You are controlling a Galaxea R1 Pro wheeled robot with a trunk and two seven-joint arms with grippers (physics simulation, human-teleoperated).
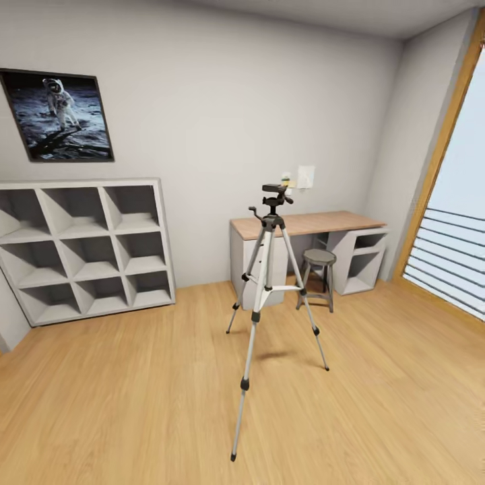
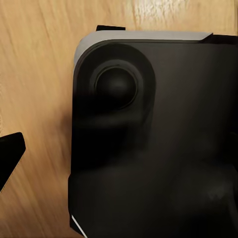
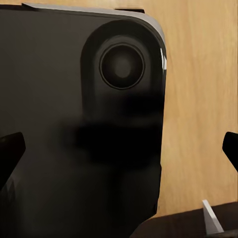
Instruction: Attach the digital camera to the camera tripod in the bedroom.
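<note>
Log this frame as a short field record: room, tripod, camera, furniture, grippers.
room: light grey walls, wood floor
tripod: camera tripod stands upright mid-floor, legs spread, in front of the desk
camera: no black boxy camera identifiable; tripod head bare
furniture: white cube shelf at left, stool by desk, astronaut poster on wall
grippers: wrist views face the robot's dark base; finger state unclear

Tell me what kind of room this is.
Likely a bedroom or study: a wood-topped desk with a stool, a white cube shelf and an astronaut poster on the grey wall. A camera tripod stands on the wood floor.
</note>
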